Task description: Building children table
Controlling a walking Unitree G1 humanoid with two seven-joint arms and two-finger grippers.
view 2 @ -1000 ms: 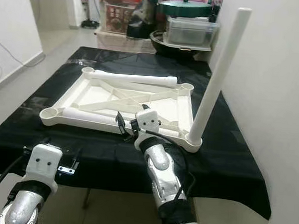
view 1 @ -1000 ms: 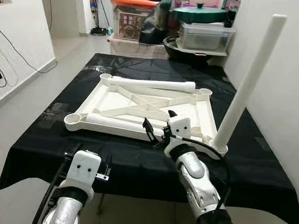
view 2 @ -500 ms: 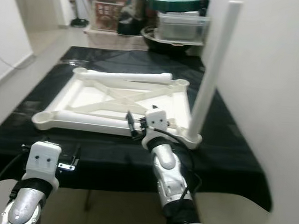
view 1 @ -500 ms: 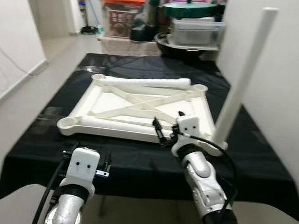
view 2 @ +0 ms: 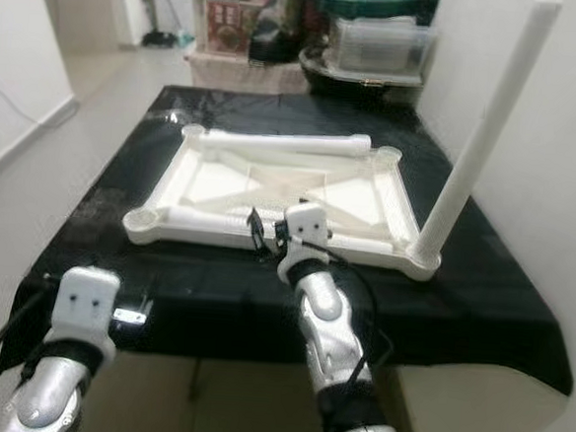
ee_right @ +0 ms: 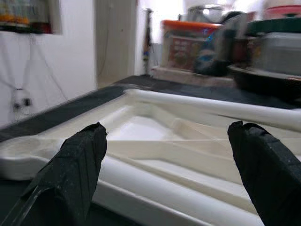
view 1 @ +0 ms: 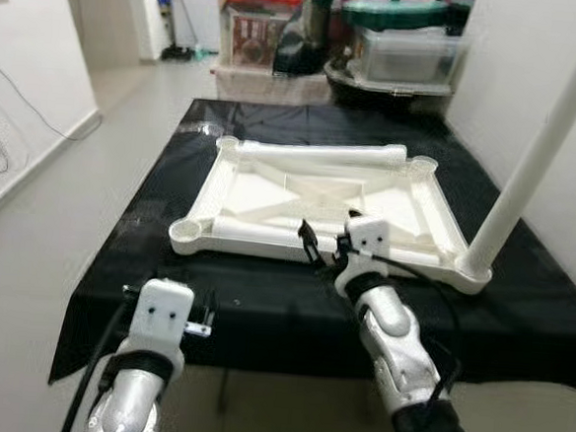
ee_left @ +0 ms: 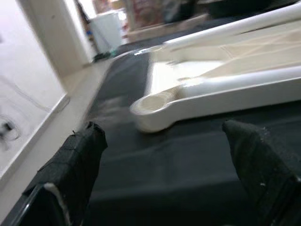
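A white tabletop (view 1: 269, 200) lies upside down on a black-covered table (view 1: 262, 308). One white leg (view 1: 539, 155) stands upright in its near right corner socket. Two more legs lie loose on it, one along the far edge (view 1: 322, 151) and one along the near edge (view 1: 252, 231). My right gripper (view 1: 328, 244) is open, hovering at the near edge just above the lying leg (ee_right: 155, 181), with nothing between its fingers (ee_right: 80, 155). My left gripper (ee_left: 164, 155) is open and low at the table's near left edge, facing the tabletop's empty corner socket (ee_left: 153, 106).
Storage boxes and pots (view 1: 380, 35) are stacked beyond the far end of the table. A white wall (view 1: 521, 64) runs close along the right side. Open floor (view 1: 62, 190) lies to the left, with cables on the left wall.
The camera has shifted, so the whole table sits differently in the picture. The right gripper stays open at the tabletop's near edge; the left arm has moved a short way.
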